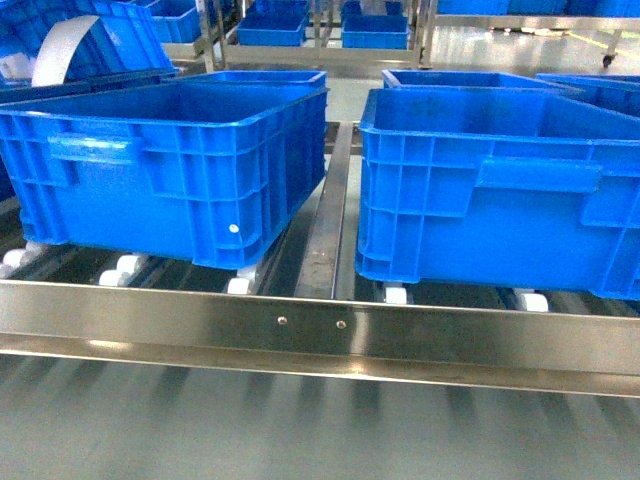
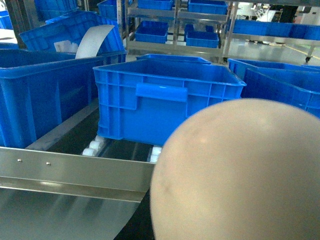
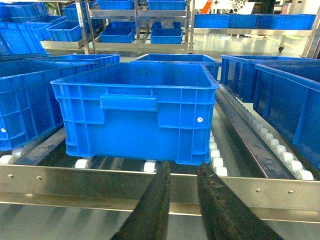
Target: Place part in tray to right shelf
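Note:
The beige part (image 2: 235, 170) fills the lower right of the left wrist view as a blurred rounded surface close to the camera. It covers the left gripper's jaws, so their state is hidden. In the right wrist view my right gripper (image 3: 182, 165) points at the shelf's steel front rail (image 3: 100, 182). Its two black fingers (image 3: 155, 205) stand a little apart with nothing between them. The part shows only in the left wrist view. The head view shows the shelf rail (image 1: 320, 325) and white rollers (image 1: 395, 295), but neither gripper.
Two large blue crates (image 1: 170, 160) (image 1: 500, 190) sit on the rollers just behind the rail, split by a steel divider (image 1: 325, 230). One crate (image 3: 135, 107) faces the right gripper and another (image 2: 165, 97) faces the left camera. More crates and racks stand behind.

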Controlling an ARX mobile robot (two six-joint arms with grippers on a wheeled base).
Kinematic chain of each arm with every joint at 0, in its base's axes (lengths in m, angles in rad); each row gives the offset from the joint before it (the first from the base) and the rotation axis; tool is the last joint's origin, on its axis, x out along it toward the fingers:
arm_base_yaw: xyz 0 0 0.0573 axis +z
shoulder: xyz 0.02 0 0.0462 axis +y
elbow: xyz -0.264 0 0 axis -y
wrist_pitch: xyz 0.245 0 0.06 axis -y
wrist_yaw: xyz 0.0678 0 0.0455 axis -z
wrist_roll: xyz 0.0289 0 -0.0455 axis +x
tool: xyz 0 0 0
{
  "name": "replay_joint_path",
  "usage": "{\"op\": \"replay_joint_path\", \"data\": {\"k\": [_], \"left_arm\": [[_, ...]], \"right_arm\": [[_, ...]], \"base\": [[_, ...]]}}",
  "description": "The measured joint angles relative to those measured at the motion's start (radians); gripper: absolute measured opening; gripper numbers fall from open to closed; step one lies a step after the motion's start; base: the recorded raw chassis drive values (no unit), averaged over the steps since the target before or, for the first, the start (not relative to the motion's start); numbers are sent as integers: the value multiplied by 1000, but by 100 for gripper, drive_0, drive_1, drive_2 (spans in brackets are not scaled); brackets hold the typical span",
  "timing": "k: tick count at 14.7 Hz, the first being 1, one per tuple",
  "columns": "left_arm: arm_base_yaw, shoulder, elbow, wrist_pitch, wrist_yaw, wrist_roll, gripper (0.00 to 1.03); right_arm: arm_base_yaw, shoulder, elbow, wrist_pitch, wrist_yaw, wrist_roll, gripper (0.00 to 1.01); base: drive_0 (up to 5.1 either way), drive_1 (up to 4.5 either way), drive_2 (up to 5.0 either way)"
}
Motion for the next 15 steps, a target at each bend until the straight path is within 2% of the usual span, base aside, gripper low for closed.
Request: {"op": "replay_joint_path", "data": {"k": [7, 15], "left_arm": [[0, 0, 0, 0, 0, 0, 12], [0, 0, 0, 0, 0, 0, 12]], "right_arm": [[0, 0, 0, 0, 0, 0, 99], [0, 0, 0, 0, 0, 0, 98]], "base": [[0, 0, 0], [0, 0, 0]]}}
